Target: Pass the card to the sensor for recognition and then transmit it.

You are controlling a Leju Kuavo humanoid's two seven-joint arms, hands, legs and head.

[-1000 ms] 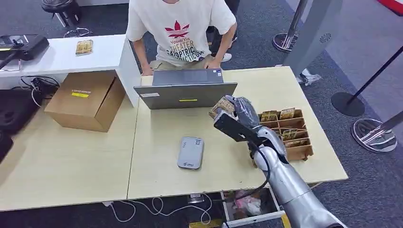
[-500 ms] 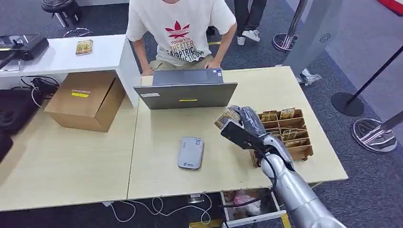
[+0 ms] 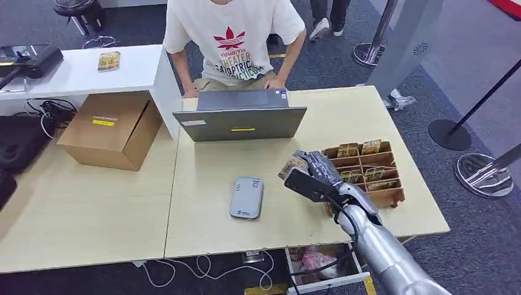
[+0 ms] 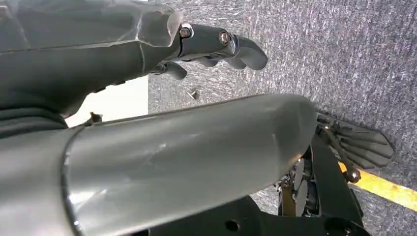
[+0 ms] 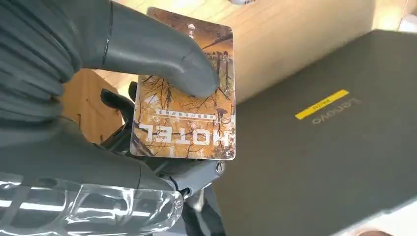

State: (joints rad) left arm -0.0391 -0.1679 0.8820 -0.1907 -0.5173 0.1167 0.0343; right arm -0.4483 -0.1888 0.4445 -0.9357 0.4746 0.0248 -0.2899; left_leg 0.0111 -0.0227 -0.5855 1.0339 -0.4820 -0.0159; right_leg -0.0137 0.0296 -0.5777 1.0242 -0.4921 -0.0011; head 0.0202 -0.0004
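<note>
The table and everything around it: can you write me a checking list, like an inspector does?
Surface: pale wooden table, two tops pushed together.
Job's things: hotel card in the right hand; grey card reader flat on the table; wooden card rack with more cards beside the hand.
Clutter: cardboard box; laptop with its lid towards the robot.
Hands: right hand pinches the card above the table, between reader and rack; left hand hangs over carpet, holding nothing.
Cables: white cables dangle under the table's front edge.
Surroundings: a person at the laptop; barrier posts on grey carpet.
</note>
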